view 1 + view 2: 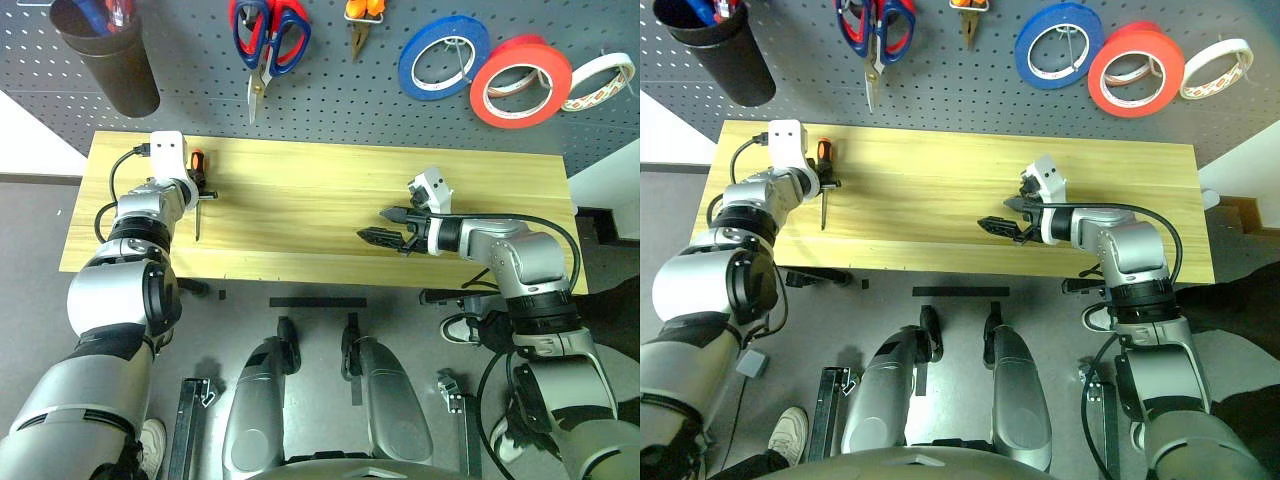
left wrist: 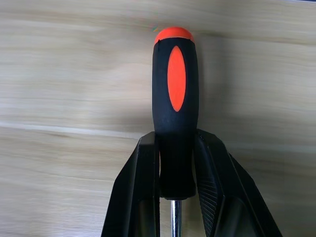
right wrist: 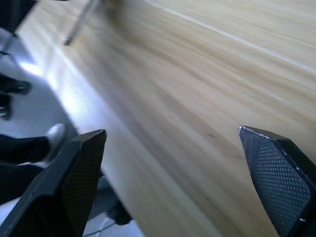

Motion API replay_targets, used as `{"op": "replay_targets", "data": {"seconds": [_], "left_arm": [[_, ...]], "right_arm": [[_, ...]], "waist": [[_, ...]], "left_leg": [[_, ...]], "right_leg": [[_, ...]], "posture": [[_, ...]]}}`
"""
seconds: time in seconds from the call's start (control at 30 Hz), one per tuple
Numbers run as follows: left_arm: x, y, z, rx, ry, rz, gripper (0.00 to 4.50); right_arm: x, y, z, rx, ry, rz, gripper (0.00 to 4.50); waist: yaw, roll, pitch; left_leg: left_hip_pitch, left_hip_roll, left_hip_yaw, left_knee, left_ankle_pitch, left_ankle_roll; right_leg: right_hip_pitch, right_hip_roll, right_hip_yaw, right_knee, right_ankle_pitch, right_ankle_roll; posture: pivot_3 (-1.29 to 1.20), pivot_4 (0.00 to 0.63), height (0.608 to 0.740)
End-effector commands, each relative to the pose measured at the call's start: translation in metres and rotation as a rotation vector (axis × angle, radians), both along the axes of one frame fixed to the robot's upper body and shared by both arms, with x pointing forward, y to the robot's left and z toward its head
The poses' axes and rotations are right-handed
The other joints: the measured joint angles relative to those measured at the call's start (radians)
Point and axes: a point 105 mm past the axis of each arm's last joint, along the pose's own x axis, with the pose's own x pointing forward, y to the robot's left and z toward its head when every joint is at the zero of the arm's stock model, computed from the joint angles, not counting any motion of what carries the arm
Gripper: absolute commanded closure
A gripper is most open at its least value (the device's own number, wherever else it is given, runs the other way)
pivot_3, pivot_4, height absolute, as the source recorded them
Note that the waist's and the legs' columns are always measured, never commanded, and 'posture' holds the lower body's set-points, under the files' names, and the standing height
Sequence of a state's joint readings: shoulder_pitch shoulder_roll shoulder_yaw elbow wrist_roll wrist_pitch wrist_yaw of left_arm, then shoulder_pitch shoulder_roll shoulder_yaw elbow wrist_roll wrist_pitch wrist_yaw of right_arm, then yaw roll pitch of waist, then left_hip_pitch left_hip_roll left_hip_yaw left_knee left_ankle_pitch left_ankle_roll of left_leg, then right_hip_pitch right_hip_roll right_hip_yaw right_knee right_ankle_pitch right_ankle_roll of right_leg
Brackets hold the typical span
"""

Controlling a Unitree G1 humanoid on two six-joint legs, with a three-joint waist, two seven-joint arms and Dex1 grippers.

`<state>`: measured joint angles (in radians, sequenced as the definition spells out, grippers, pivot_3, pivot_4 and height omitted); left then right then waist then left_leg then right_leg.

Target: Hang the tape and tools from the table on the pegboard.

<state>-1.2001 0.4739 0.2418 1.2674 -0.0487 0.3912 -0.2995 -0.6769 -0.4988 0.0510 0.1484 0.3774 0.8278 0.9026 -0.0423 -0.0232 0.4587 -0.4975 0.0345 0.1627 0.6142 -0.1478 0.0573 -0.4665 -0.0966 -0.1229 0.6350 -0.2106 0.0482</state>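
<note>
On the long light-yellow wooden desk (image 1: pixel 330 190), near its left end, the left gripper (image 2: pixel 176 197) is pinched on the small orange-and-black handled screwdriver (image 2: pixel 175 103), its two black fingers pressing the lower part of the handle just above the metal shaft. The screwdriver lies along the wood, its shaft pointing toward the desk's front edge. The right gripper (image 1: pixel 385 225) hovers over the right half of the desk with its fingers spread wide and nothing between them. On the dark grey pegboard (image 1: pixel 200 60) above hang the bright orange-red roll of tape (image 1: pixel 520 82), a blue roll of tape (image 1: pixel 443 56), red-and-blue handled scissors (image 1: pixel 268 40) and orange-handled pliers (image 1: pixel 364 20).
</note>
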Motion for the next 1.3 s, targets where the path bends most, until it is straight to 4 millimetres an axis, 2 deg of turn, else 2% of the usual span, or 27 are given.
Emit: {"op": "replay_targets", "data": {"seconds": [0.03,0.1,0.17,0.3,0.4,0.47,0.6,0.77,0.9,1.07,1.2,1.3], "left_arm": [[-0.013,-0.014,-0.001,-0.033,0.074,-0.191,3.88],[-0.032,-0.024,0.005,-0.049,0.109,-0.291,3.88],[-0.061,-0.032,0.009,-0.017,0.146,-0.381,3.88],[-0.103,-0.041,0.014,0.068,0.149,-0.463,3.88],[-0.117,-0.051,0.03,0.051,0.034,-0.506,3.88],[-0.126,-0.057,0.04,0.05,-0.102,-0.545,3.88],[-0.138,-0.047,0.048,0.053,-0.322,-0.521,3.88],[-0.141,-0.038,0.068,0.071,-0.53,-0.466,3.88],[-0.138,-0.037,0.099,0.065,-0.722,-0.443,3.88],[-0.128,-0.039,0.126,0.1,-0.853,-0.436,3.88],[-0.126,-0.044,0.152,0.104,-0.955,-0.47,3.88],[-0.118,-0.04,0.173,0.147,-1.031,-0.441,3.88]], "right_arm": [[-0.01,0.01,0.007,0.022,-0.024,0.086,0.0],[-0.009,0.012,0.008,0.028,-0.025,0.102,0.0],[-0.009,0.014,0.012,0.038,-0.033,0.123,0.0],[-0.01,0.017,0.02,0.057,-0.062,0.166,0.0],[-0.007,0.015,0.025,0.065,-0.081,0.17,0.0],[-0.01,0.014,0.029,0.07,-0.095,0.191,0.0],[-0.012,0.01,0.033,0.07,-0.12,0.202,0.0],[-0.007,0.008,0.041,0.075,-0.154,0.193,0.0],[-0.003,0.011,0.053,0.103,-0.196,0.199,0.0],[0.003,0.02,0.061,0.13,-0.23,0.204,0.0],[0.004,0.028,0.064,0.153,-0.243,0.215,0.0],[0.006,0.032,0.064,0.163,-0.246,0.214,0.0]], "waist": [[-0.001,0.0,-0.004],[-0.002,-0.001,-0.009],[-0.005,-0.003,-0.017],[0.002,-0.004,-0.038],[0.01,-0.002,-0.063],[0.011,-0.003,-0.084],[0.005,-0.002,-0.125],[0.02,-0.002,-0.164],[0.028,-0.001,-0.191],[0.031,-0.002,-0.233],[0.031,-0.002,-0.254],[0.033,-0.002,-0.261]], "left_leg": [[0.0,0.0,0.0,0.0,0.0,0.0],[-0.001,0.0,0.0,0.0,0.0,0.0],[-0.002,-0.001,0.0,-0.001,0.0,0.0],[-0.002,0.0,-0.001,-0.002,0.001,-0.002],[-0.002,0.0,-0.001,-0.002,0.002,-0.004],[-0.002,0.0,-0.001,-0.004,0.002,-0.005],[-0.004,-0.002,0.001,-0.014,0.003,-0.008],[-0.006,-0.002,0.004,-0.022,0.007,-0.015],[-0.006,-0.001,0.005,-0.021,0.008,-0.016],[-0.007,-0.001,0.01,-0.019,0.008,-0.016],[-0.006,0.005,0.022,-0.018,0.008,-0.016],[-0.006,0.012,0.031,-0.019,0.008,-0.016]], "right_leg": [[0.0,0.0,0.0,0.0,0.0,0.0],[0.0,0.0,-0.001,0.0,0.0,0.0],[-0.001,0.001,0.0,-0.001,0.0,0.0],[-0.001,0.002,0.0,0.0,0.0,0.0],[0.0,0.001,-0.001,-0.001,0.001,0.0],[0.001,0.001,-0.001,-0.007,0.005,0.002],[0.0,0.0,0.0,-0.021,0.013,0.002],[-0.006,0.0,0.0,-0.022,0.016,-0.002],[-0.007,0.001,-0.001,-0.022,0.017,-0.002],[-0.005,0.001,-0.001,-0.022,0.02,0.0],[-0.005,0.001,-0.001,-0.022,0.022,-0.001],[-0.005,0.003,-0.001,-0.022,0.024,-0.004]], "posture": [[-0.06,0.343,0.74],[-0.04,0.317,0.74],[-0.02,0.293,0.74],[-0.01,0.255,0.74],[0.0,0.223,0.74],[0.01,0.206,0.74],[0.01,0.179,0.74],[0.02,0.148,0.74],[0.03,0.117,0.74],[0.04,0.089,0.74],[0.04,0.082,0.74],[0.04,0.08,0.74]]}}
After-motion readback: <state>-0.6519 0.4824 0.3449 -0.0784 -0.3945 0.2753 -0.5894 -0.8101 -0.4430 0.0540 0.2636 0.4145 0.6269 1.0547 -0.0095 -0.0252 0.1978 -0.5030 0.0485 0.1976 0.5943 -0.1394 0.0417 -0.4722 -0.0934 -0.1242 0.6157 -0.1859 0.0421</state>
